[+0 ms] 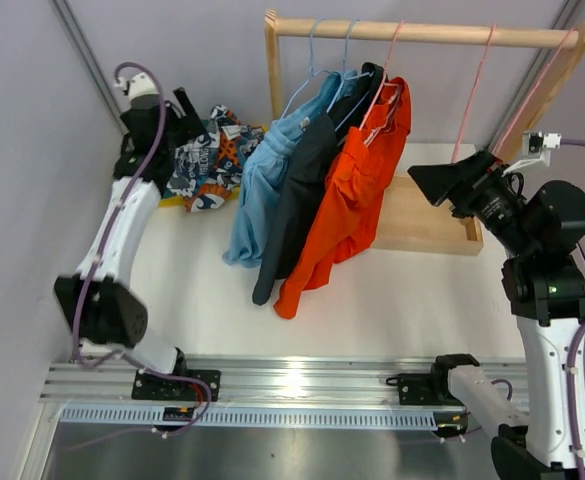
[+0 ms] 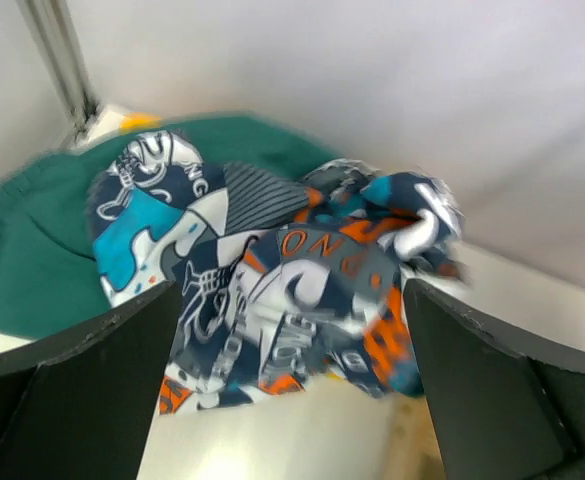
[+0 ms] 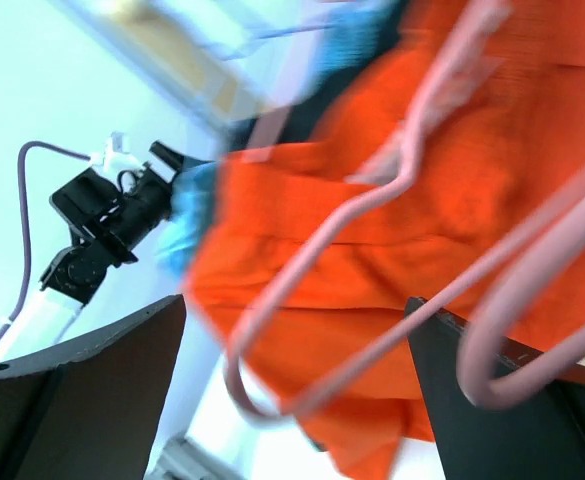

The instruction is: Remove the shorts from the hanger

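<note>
Three pairs of shorts hang on the wooden rack (image 1: 422,33): light blue (image 1: 257,190), black/charcoal (image 1: 297,200) and bright orange (image 1: 347,210). The multicolour patterned shorts (image 1: 212,160) lie in a heap at the back left. In the left wrist view they (image 2: 292,290) rest on the dark green shorts (image 2: 32,260). My left gripper (image 1: 187,112) is open and empty just above that heap (image 2: 292,400). My right gripper (image 1: 434,185) is open and empty to the right of the orange shorts (image 3: 372,260). An empty pink hanger (image 3: 372,195) crosses in front of its jaws (image 3: 292,400).
Two empty pink hangers (image 1: 472,100) (image 1: 537,90) hang at the right end of the rail. The rack's wooden base (image 1: 422,225) lies on the white table (image 1: 402,300). Grey walls close the back and left. A metal rail (image 1: 292,385) runs along the near edge.
</note>
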`<state>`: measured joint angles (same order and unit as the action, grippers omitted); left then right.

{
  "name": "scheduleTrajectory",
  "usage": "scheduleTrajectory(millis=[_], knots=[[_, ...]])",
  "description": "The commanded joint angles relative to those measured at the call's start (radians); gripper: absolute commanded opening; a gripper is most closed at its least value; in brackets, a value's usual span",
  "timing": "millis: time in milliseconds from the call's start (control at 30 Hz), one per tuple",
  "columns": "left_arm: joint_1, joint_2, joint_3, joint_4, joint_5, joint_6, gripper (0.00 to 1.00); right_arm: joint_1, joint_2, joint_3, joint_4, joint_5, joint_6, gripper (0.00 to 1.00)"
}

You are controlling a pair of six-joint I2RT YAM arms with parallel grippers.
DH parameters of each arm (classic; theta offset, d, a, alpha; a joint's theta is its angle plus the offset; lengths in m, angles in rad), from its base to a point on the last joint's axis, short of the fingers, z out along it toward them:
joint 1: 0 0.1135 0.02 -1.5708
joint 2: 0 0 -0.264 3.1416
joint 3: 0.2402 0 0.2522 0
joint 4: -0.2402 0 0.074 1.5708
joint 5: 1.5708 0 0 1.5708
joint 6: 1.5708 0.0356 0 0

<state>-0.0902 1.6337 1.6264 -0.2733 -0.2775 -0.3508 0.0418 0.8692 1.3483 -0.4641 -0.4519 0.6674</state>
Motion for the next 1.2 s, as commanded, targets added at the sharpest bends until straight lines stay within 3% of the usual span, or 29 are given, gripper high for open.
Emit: scheduleTrajectory(millis=[0,167,333,600,900,1167], knots=[[-0.008,-0.256,-0.088,-0.090,0.069,-0.013,0.99,0.102,0.046,0.121,0.050,0.056,0.014,0.99],[-0.034,-0.512,-0.363,-0.115,0.127,-0.016,0.99,0.252,0.220,0.303,0.036,0.176,-0.057,0.99],[-0.057,-0.756,-0.597,-0.181,0.167,-0.034,0.99,0.285,0.419,0.474,0.050,0.249,-0.095,0.99],[-0.059,-0.940,-0.729,-0.236,0.182,0.045,0.99,0.309,0.585,0.566,0.076,0.334,-0.106,0.99],[-0.059,-0.940,-0.770,-0.204,0.218,0.067,0.99,0.325,0.567,0.545,0.021,0.403,-0.124,0.99],[-0.059,-0.933,-0.772,-0.204,0.236,0.067,0.99,0.325,0.328,0.394,-0.136,0.513,-0.143,0.99]])
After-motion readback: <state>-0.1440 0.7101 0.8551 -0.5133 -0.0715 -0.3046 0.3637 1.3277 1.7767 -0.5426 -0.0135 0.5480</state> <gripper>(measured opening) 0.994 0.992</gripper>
